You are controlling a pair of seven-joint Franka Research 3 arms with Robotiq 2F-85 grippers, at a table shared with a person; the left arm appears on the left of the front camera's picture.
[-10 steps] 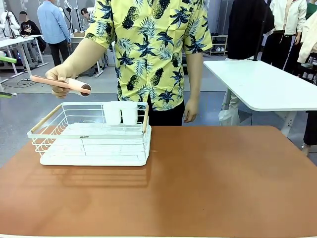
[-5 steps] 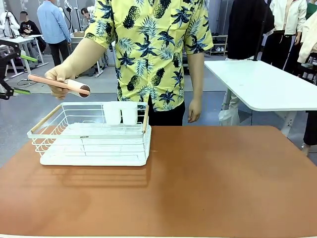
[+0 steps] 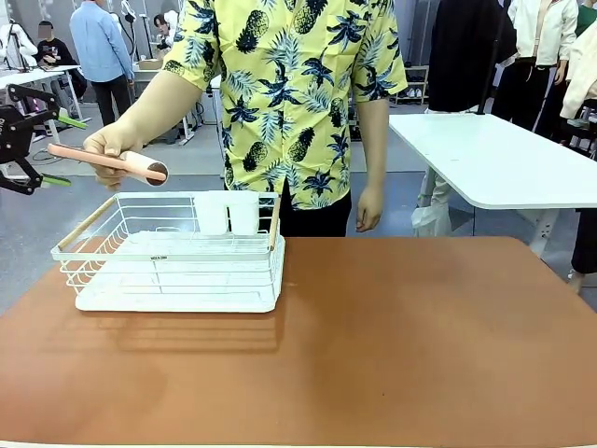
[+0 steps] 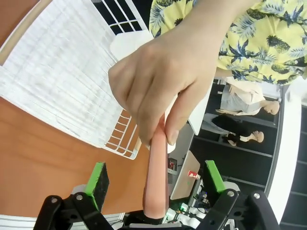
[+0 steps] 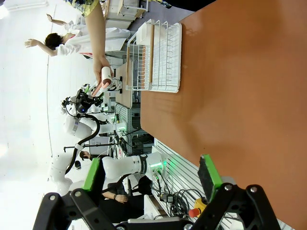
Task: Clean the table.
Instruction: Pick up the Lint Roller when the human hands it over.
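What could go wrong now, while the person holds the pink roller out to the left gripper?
1. The left gripper is open around the handle of the roller, and the person's hand holds that handle close ahead of the pads. Shutting further forward might pinch a finger.
2. Only the handle's end seems to lie between the pads, so the roller may tilt or slip on release and drop toward the dish rack.

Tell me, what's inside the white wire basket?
Two white cups stand at the far side of the wire basket; the rest is bare wire over a white tray. Anything inside the cups is hidden.
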